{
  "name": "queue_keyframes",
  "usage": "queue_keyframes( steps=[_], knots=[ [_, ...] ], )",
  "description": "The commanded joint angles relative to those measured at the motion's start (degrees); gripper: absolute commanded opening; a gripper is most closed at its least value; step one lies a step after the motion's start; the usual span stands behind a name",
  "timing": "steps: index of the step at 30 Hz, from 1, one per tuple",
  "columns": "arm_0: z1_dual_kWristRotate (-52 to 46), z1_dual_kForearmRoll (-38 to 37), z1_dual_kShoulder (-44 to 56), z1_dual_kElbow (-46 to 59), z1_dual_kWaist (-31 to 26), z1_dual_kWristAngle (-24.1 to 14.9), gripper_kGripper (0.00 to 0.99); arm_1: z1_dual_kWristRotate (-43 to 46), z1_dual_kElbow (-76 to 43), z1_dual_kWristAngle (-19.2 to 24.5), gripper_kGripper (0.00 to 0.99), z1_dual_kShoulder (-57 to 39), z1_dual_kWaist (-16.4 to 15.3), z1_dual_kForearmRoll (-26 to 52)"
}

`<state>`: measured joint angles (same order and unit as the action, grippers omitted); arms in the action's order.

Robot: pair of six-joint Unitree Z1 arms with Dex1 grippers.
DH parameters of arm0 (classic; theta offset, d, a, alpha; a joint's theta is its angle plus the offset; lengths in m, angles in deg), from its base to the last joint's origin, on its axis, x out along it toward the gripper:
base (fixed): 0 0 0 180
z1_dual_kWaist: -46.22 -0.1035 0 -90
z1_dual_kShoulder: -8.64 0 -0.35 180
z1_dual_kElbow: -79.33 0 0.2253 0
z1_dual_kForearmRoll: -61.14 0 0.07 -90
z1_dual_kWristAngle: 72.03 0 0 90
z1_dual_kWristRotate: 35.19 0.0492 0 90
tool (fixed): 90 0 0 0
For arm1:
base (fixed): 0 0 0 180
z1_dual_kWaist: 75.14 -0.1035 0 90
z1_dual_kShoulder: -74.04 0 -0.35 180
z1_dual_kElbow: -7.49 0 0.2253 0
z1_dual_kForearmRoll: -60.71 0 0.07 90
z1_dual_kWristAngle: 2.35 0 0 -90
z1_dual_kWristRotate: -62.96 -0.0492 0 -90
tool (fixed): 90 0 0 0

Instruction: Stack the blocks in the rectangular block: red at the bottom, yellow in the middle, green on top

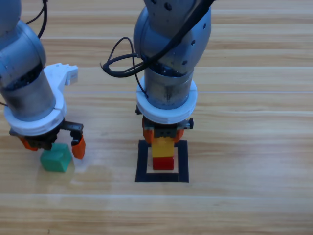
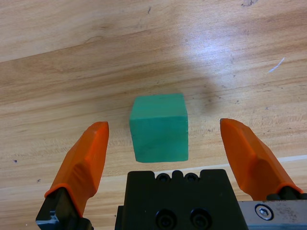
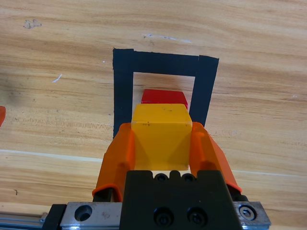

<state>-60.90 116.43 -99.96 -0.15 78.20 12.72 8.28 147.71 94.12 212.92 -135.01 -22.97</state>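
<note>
Closest to the lens in the high view are the two grey arms coming down from the top edge, so starting on the left: the left gripper (image 1: 53, 143) hangs low over the wooden desk (image 1: 254, 147) right at the green cube (image 1: 56, 158). Its jaws are spread wide, with one orange tip on each side of the cube, and the left wrist view shows clear gaps of bare wood between the cube (image 2: 159, 128) and both tips, so it's got nothing in its grip. The green cube sits flat on the desk, well off to the left of the tape square.

Moving right to the middle: the right gripper (image 1: 164, 134) is down over the back edge of the black tape square (image 1: 162, 161). Its jaws are closed snug on the yellow cube (image 1: 163, 147), pressing on two opposite faces, which the right wrist view shows pretty clearly on the cube (image 3: 162, 136). The yellow cube is directly over the red cube (image 1: 163, 163), which sits inside the tape outline on the desk. From above, yellow and red look like they're touching, but can't say for sure whether yellow is fully resting on it. In the right wrist view only a sliver of the red cube (image 3: 164, 96) peeks out beyond the yellow one, framed by the tape square (image 3: 123, 91).
</note>
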Motion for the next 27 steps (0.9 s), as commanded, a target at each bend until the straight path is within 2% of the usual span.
queue_keyframes(
  steps=[1,2,3,4,10,18,20,22,24,25,27],
  knots=[
    [-0.57,-0.81,-2.32,-0.30,-1.31,-0.56,0.988,0.10,-0.23,0.83,0.426,2.54,-1.48,-1.01],
    [-0.57,-0.81,-2.41,-0.30,-1.31,-0.56,0.988,0.10,-0.32,1.00,0.594,2.37,-1.48,-1.01],
    [-0.66,-0.90,-2.49,-0.21,-1.31,-0.56,0.988,0.28,-0.41,1.44,0.936,1.84,-1.48,-1.10],
    [-0.66,-1.08,-2.49,-0.13,-1.31,-0.56,0.988,0.28,-0.41,1.97,0.986,1.23,-1.48,-1.37],
    [-0.74,-1.87,-3.02,0.31,-1.31,-0.73,0.986,1.24,-0.15,4.08,0.990,-4.22,-2.98,-1.37],
    [-0.74,-2.92,-4.52,0.58,-1.39,-0.73,0.971,3.44,-5.86,11.55,0.990,-18.29,-6.58,-0.22],
    [-0.74,-3.80,-4.69,1.63,-1.57,-0.73,0.969,5.37,-14.03,11.73,0.990,-23.82,-6.67,5.75],
    [-0.74,-4.24,-4.69,2.33,-1.74,-0.64,0.971,8.63,-27.30,10.93,0.990,-31.56,-6.05,17.36],
    [-0.74,-4.59,-4.60,2.86,-1.92,-0.47,0.971,11.61,-41.98,8.21,0.989,-40.35,-3.59,30.80],
    [-0.66,-4.77,-4.60,3.04,-2.10,-0.38,0.969,12.84,-46.73,6.36,0.989,-43.16,-1.83,34.67],
    [-0.48,-5.12,-4.43,3.57,-2.45,-0.12,0.939,14.51,-52.18,5.13,0.990,-46.85,0.80,37.57]
  ],
)
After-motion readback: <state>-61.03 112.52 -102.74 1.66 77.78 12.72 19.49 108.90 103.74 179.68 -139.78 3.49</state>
